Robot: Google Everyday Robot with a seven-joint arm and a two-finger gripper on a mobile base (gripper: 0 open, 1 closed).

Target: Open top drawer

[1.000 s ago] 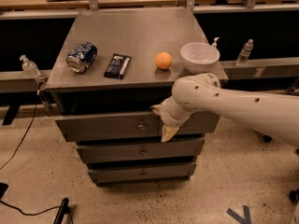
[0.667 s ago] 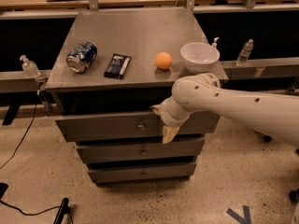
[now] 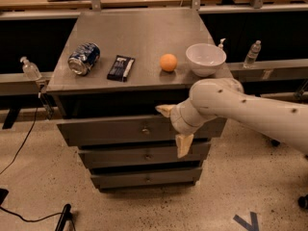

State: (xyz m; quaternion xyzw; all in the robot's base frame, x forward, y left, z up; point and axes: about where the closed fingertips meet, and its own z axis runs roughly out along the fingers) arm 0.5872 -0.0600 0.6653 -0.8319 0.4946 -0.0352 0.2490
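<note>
The top drawer (image 3: 110, 130) is the widest grey front of the cabinet, just under the tabletop, with a small round knob (image 3: 145, 130) at its centre. A dark gap shows above its front. My gripper (image 3: 174, 128) is in front of the drawer's right half, a little right of the knob. It is open: one tan fingertip (image 3: 164, 110) is at the drawer's upper edge and the other (image 3: 184, 146) hangs over its lower edge. It holds nothing. My white arm comes in from the right and hides part of the drawer's right half.
On the cabinet top (image 3: 139, 37) lie a blue can (image 3: 84, 58), a black packet (image 3: 120, 68), an orange (image 3: 168, 62) and a white bowl (image 3: 205, 58). Two narrower drawers (image 3: 139, 154) sit below. Bottles stand on side ledges (image 3: 252, 54). Cables lie on the floor at left.
The lower fingertip has dropped a little down and to the right, so the fingers stand wider apart. The drawer front and the objects on top have not moved.
</note>
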